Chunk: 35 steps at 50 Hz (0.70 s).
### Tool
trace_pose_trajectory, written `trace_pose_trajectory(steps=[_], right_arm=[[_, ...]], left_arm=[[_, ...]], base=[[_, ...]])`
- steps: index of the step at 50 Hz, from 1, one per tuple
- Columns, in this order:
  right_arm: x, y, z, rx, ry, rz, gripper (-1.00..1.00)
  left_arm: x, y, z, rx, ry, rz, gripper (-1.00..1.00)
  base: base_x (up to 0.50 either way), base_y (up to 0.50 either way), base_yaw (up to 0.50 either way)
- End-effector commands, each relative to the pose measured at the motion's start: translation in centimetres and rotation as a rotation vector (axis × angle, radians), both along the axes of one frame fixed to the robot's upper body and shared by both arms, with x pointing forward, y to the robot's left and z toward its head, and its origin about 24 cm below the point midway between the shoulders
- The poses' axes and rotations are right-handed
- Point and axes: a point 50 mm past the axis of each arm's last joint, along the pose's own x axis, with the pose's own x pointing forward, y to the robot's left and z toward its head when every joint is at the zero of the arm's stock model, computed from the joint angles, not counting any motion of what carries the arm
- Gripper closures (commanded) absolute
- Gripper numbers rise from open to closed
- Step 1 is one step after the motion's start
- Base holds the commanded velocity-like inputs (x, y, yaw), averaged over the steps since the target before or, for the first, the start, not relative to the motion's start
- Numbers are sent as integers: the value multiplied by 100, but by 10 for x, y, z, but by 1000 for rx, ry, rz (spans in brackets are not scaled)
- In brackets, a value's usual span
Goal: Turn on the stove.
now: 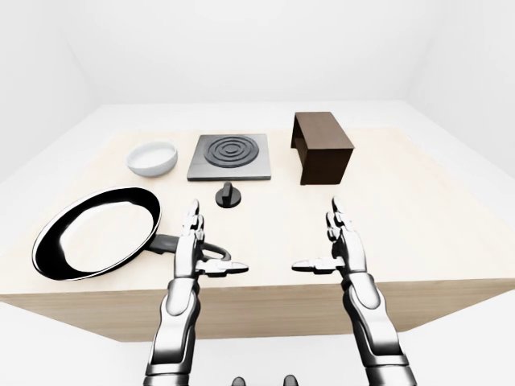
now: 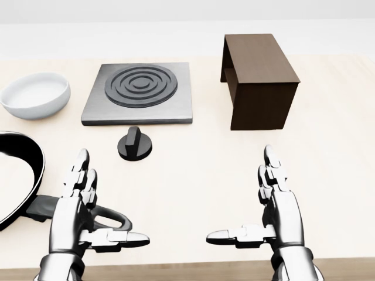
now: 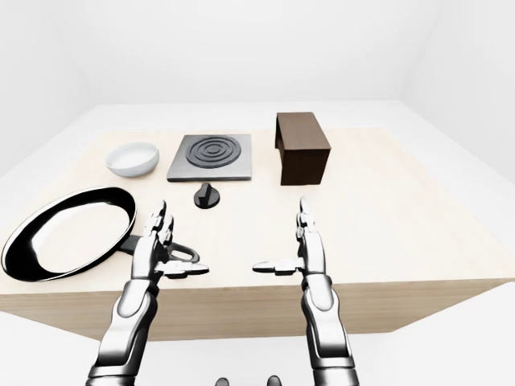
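A grey square stove plate (image 2: 139,92) with dark concentric rings lies on the pale wooden table (image 2: 199,175). Its round black knob (image 2: 135,144) sits just below the plate, with a raised bar across its top. My left hand (image 2: 99,208) hovers open near the table's lower edge, below and left of the knob, over the frying pan's handle (image 2: 108,215). My right hand (image 2: 249,205) hovers open at the lower right, well apart from the knob. Neither hand holds anything.
A black frying pan (image 1: 96,232) lies at the left of the table. A white bowl (image 2: 35,95) stands left of the stove. A dark brown open box (image 2: 259,79) stands right of the stove. White floor and walls surround the table.
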Motion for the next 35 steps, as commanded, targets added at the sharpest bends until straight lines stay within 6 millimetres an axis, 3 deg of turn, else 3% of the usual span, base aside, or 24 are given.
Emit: trace_pose_trajectory(steps=[1,12,21,35], right_arm=[[0,-6,-1,7,3,-6,-100],[-2,-15,12,8,-39,-41,-100],[-16,-49,46,15,-152,-168,-100],[-55,-110,99,-8,-388,-423,-100]], left_arm=[[-1,6,1,6,-2,-2,-100],[2,14,14,-7,-26,25,-100],[9,33,38,-18,-105,96,-100],[9,31,33,-14,-85,96,-100]], base=[[0,0,0],[0,0,0],[0,0,0],[0,0,0]])
